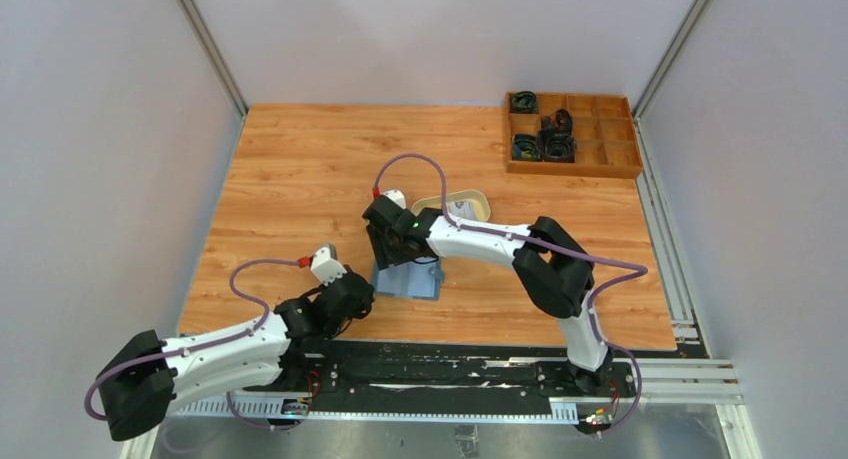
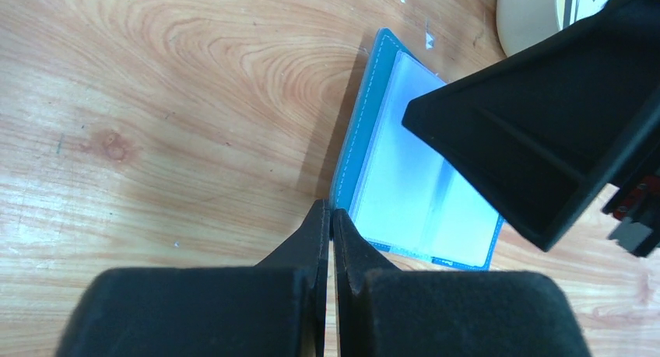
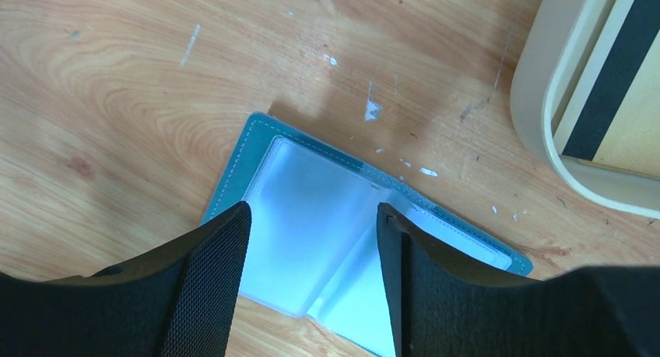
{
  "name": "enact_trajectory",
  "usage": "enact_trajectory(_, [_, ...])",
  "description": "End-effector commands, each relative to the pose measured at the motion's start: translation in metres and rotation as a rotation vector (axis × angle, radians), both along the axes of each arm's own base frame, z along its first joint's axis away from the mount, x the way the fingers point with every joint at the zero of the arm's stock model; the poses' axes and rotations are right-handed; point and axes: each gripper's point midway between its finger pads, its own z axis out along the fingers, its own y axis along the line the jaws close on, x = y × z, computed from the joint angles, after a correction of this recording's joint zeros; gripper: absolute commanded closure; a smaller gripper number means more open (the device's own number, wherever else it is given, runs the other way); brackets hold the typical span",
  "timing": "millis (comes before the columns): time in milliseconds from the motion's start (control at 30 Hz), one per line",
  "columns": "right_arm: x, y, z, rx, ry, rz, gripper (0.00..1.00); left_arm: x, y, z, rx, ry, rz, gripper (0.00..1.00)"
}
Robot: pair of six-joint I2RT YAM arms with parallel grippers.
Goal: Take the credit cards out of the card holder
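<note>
Hanging spread over the open card holder (image 3: 300, 182), the right gripper (image 3: 313, 213) has its two fingers wide apart with nothing pinched between them. The holder's pale clear sleeves show in the gap, and the left-hand fingertip (image 3: 227, 231) overlaps the holder's near-left edge. Whether either tip touches the sleeves cannot be told. The holder lies flat directly beneath this gripper. One teal corner points ahead and a little left of the fingers, and a stitched edge runs from there off to the right.

The left gripper (image 2: 331, 217) is pressed together and holds the card holder. Its tips are closed on the teal border of the holder's nearest corner. From it the holder stretches ahead and to the right, with the right gripper's dark finger over the far half.

Ahead and to the right of the right gripper, across a strip of scuffed wood, sits the beige tray (image 3: 537, 100). The credit cards (image 3: 615, 69) lie in it, showing a tan face and a dark stripe. Ahead and left of both grippers the wooden table (image 1: 300, 179) is open wood up to the grey walls. Well beyond the tray, a compartmented wooden box (image 1: 575, 134) stands in the table's far right corner, with dark items in several cells.
</note>
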Motion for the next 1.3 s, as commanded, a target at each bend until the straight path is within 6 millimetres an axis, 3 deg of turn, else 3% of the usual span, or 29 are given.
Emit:
enact_trajectory(0, [-0.005, 0.002, -0.002, -0.051, 0.005, -0.013, 0.36, 0.003, 0.011, -0.001, 0.002, -0.026, 0.067, 1.00])
enact_trajectory(300, [-0.015, 0.016, -0.010, -0.079, 0.022, 0.012, 0.36, 0.004, 0.010, -0.003, -0.002, -0.026, 0.069, 1.00])
enact_trajectory(500, [-0.020, 0.011, -0.022, -0.117, 0.042, 0.026, 0.36, 0.003, 0.018, -0.003, 0.013, -0.025, 0.098, 1.00])
enact_trajectory(1033, [-0.041, -0.051, -0.031, -0.238, 0.040, 0.031, 0.36, 0.002, 0.048, 0.000, 0.069, -0.047, 0.210, 1.00])
enact_trajectory(1267, [-0.051, -0.067, -0.017, -0.218, 0.038, 0.023, 0.36, 0.002, 0.054, 0.001, 0.079, -0.050, 0.236, 1.00])
